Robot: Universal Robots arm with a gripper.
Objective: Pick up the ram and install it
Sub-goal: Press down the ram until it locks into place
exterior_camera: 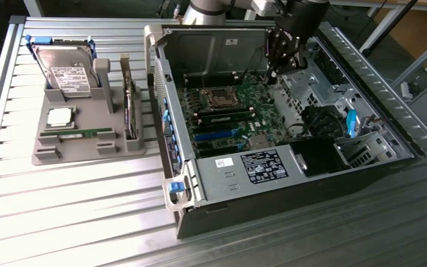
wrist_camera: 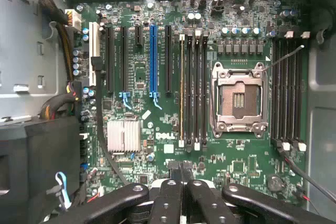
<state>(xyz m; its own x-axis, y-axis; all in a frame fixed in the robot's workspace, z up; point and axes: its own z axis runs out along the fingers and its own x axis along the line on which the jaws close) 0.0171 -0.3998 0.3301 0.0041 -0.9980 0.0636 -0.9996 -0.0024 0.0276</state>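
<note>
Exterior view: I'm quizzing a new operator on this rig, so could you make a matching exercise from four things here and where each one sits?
1. ram
2. hard drive
3. gripper
4. CPU socket

A. over the open computer case
B. lying flat on the grey tray
C. standing upright at the tray's far end
D. on the motherboard, no chip in it

Pairs: 1-B, 2-C, 3-A, 4-D

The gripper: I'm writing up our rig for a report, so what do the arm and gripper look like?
In the exterior view the gripper is a black, blocky unit with small silver screws, hanging from a light grey, rounded arm. In the wrist view its fingers are matte black bars with round rivet-like bolts, flanked by black curved links.
</note>
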